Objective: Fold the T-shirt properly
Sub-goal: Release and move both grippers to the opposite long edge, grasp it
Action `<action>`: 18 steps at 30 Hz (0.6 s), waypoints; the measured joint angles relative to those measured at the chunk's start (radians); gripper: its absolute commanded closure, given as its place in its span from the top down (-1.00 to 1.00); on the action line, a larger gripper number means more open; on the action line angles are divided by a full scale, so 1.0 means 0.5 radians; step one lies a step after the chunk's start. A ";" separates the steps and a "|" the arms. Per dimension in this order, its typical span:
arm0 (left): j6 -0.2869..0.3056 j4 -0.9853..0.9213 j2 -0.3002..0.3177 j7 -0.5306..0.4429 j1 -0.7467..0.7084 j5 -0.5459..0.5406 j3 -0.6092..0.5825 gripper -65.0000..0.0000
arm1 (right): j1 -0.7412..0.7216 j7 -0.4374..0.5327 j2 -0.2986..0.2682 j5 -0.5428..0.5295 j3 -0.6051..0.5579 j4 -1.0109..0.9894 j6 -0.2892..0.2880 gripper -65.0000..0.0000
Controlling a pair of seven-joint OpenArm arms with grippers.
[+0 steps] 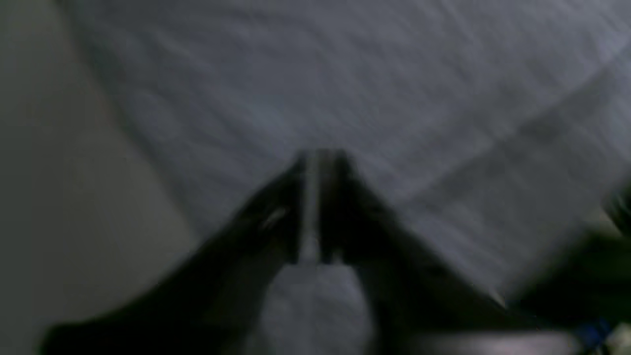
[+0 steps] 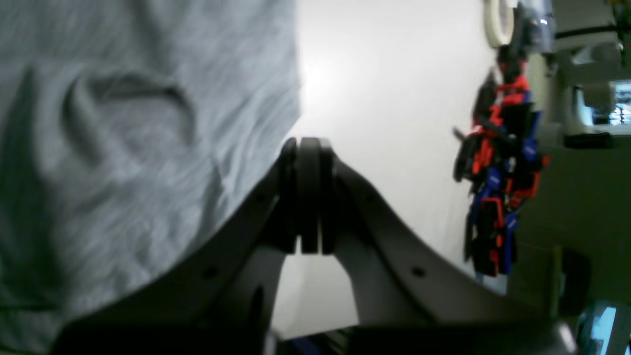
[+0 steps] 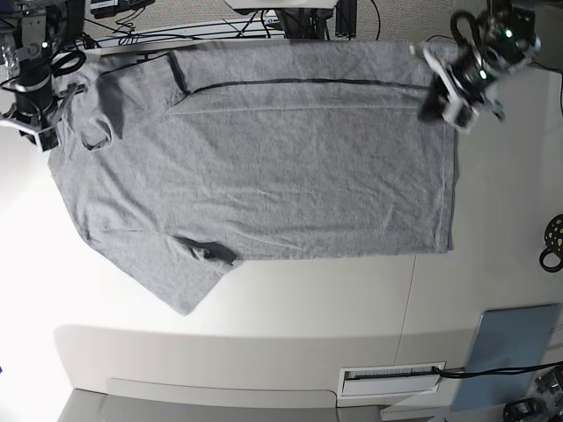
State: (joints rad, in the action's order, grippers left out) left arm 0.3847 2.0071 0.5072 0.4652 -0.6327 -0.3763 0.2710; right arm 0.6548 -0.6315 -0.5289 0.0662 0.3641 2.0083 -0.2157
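Observation:
The heather-grey T-shirt [image 3: 264, 176] lies spread on the white table, hem to the right and sleeves to the left, plain side up. Its far edge is folded over along a dark line. My left gripper [image 3: 433, 98] is at the far right hem corner. In the blurred left wrist view it [image 1: 315, 158] is shut with nothing between the fingers. My right gripper [image 3: 42, 132] is at the far left by the shoulder. In the right wrist view it [image 2: 308, 148] is shut and empty, just beside the shirt's edge [image 2: 123, 123].
A near sleeve [image 3: 185, 286] sticks out toward the front with a small turned-up fold. A black ring [image 3: 552, 242] and a blue-grey pad [image 3: 510, 343] lie at the right. Cables [image 3: 220, 31] run along the back edge. Red and blue straps [image 2: 498, 187] hang by the table.

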 measured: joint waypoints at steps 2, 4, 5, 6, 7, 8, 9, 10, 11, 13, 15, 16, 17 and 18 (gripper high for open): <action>-0.165 -0.014 0.000 0.016 0.102 0.005 0.002 0.09 | -0.084 0.000 0.002 -0.013 0.001 0.000 -0.095 -0.52; -0.218 -0.059 -0.005 0.013 0.217 -0.034 0.002 0.25 | -0.176 0.046 -0.001 -0.129 -0.001 0.000 -0.148 -0.33; -0.227 -0.110 -0.012 0.012 0.287 -0.058 0.001 0.25 | -0.214 0.078 -0.001 -0.204 -0.001 0.000 -0.165 -0.30; -0.225 -0.177 -0.024 0.014 0.367 -0.061 0.001 0.25 | -0.244 0.092 -0.001 -0.282 -0.001 0.001 -0.185 -0.30; -0.231 -0.256 -0.044 0.012 0.449 -0.053 0.002 0.25 | -0.275 0.089 0.002 -0.345 -0.001 0.001 -0.189 -0.30; -0.241 -0.344 -0.071 0.012 0.536 -0.052 0.003 0.25 | -0.308 0.084 0.004 -0.375 -0.001 0.001 -0.192 -0.30; -0.245 -0.435 -0.098 0.012 0.614 -0.047 0.002 0.25 | -0.340 0.089 0.005 -0.424 -0.001 0.000 -0.182 -0.30; -0.228 -0.532 -0.124 0.021 0.700 -0.049 0.001 0.25 | -0.374 0.089 0.003 -0.459 -0.001 0.001 -0.182 -0.30; -0.209 -0.627 -0.150 0.027 0.787 -0.056 0.000 0.25 | -0.405 0.091 0.003 -0.506 -0.001 0.001 -0.178 -0.30; -0.180 -0.816 -0.182 0.043 0.970 -0.085 -0.003 0.25 | -0.453 0.072 0.005 -0.579 -0.002 0.001 -0.182 -0.30; -0.190 -1.010 -0.204 0.056 1.166 -0.098 0.000 0.25 | -0.495 -0.011 0.005 -0.577 -0.031 0.001 -0.175 -0.30; -0.198 -1.110 -0.211 0.062 1.257 -0.092 0.002 0.25 | -0.508 -0.040 0.005 -0.575 -0.053 0.001 -0.175 -0.30; -0.200 -1.213 -0.219 0.068 1.342 -0.089 0.002 0.25 | -0.513 -0.047 0.005 -0.580 -0.073 0.001 -0.176 -0.30; -0.198 -1.314 -0.224 0.079 1.419 -0.090 0.000 0.25 | -0.517 -0.046 0.005 -0.578 -0.096 0.001 -0.176 -0.30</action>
State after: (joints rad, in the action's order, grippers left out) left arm 0.2859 1.3502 0.3950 0.5049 0.0769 -0.4213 0.2710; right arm 0.3965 -0.6544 -0.5266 -0.2230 0.3161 2.0087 -0.3038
